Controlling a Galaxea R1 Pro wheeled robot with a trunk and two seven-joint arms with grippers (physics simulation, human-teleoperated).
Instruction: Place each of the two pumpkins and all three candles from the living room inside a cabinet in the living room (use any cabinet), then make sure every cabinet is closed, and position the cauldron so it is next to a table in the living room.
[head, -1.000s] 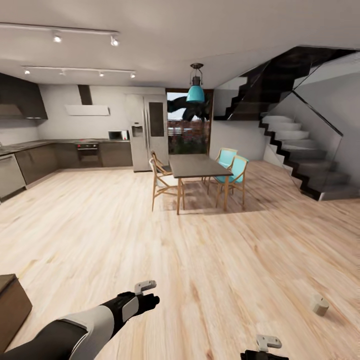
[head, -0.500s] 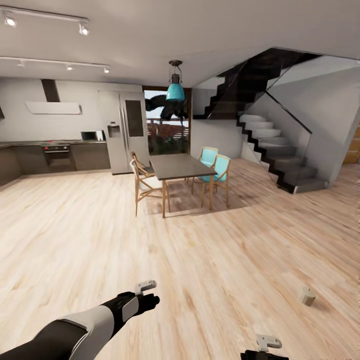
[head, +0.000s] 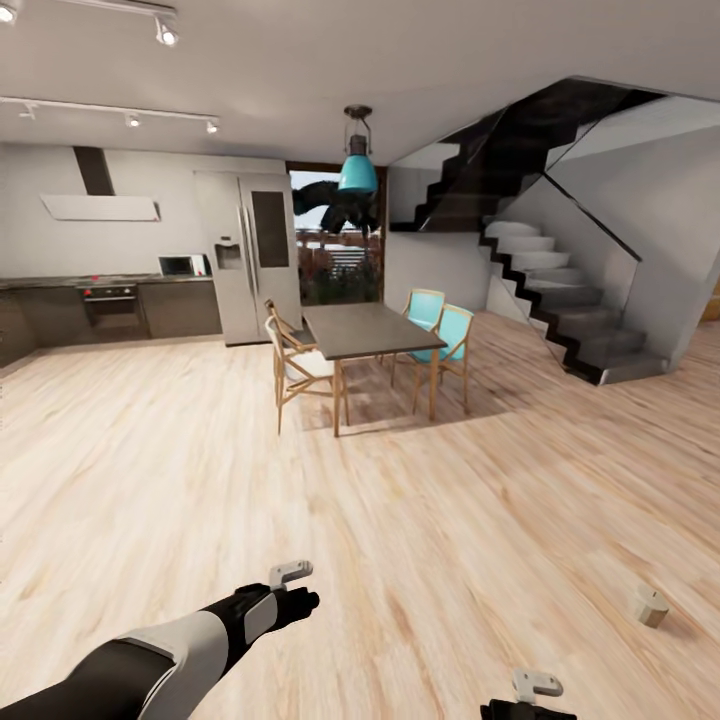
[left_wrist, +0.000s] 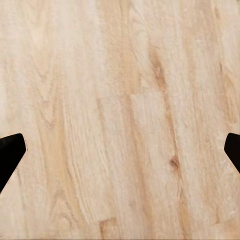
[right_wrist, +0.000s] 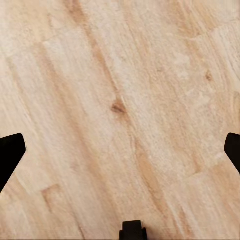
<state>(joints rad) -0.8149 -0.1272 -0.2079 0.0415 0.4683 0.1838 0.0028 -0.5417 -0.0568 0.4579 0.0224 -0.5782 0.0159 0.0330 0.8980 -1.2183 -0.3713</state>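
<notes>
Both tools stand released, with nothing between their fingers. Each wrist view shows two dark fingertips at opposite edges of the frame, wide apart, over bare light wood planks: the left tool (left_wrist: 120, 152) and the right tool (right_wrist: 120, 152).

From the head view, the left arm reaches in from the lower left of the frame, black at the wrist and white and grey along the forearm, and the left tool's end sits low and left of centre. The right tool's end just clears the bottom edge, right of centre.

One candle (head: 650, 605), a short grey-tan cylinder, stands upright on the floor (head: 200, 480) at the lower right of the frame, well apart from both tools.

Farther off, at mid-frame, a dark dining table (head: 372, 330) stands with wooden chairs (head: 300, 365) on its left and turquoise chairs (head: 445, 335) on its right, under a teal hanging lamp (head: 357, 170). A kitchen (head: 130, 300) with a steel fridge (head: 250, 255) fills the left background; a black staircase (head: 560, 300) climbs at the upper right.
</notes>
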